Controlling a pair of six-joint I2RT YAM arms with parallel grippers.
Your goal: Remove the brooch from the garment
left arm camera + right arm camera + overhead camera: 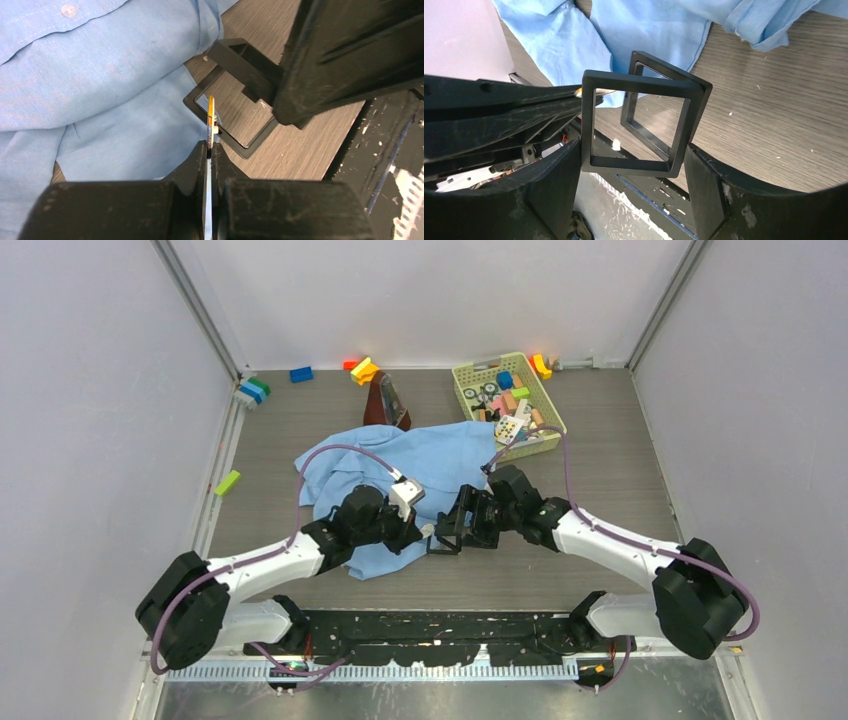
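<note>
The brooch (211,116) — a thin, flat piece seen edge-on, its rim yellow-orange — stands pinched between the closed fingers of the left gripper (209,150). It is just off the near edge of the garment (100,90) and, as far as the left wrist view shows, free of the cloth. The light-blue shirt lies crumpled at mid-table.

Just beyond the brooch, the right gripper (631,162) clamps a black square frame case (639,82) across its width. The case's two hinged halves are swung apart, the lower one down near the grey wooden table (620,470).

The removal itself appears done. The step in hand looks like a hand-over, brooch towards the open case. The next move calls for a small, level advance of the left arm to slide the piece between the halves without knocking the frame — and a release only once it sits flat. Whether any pin catches the fabric cannot be told.
</note>
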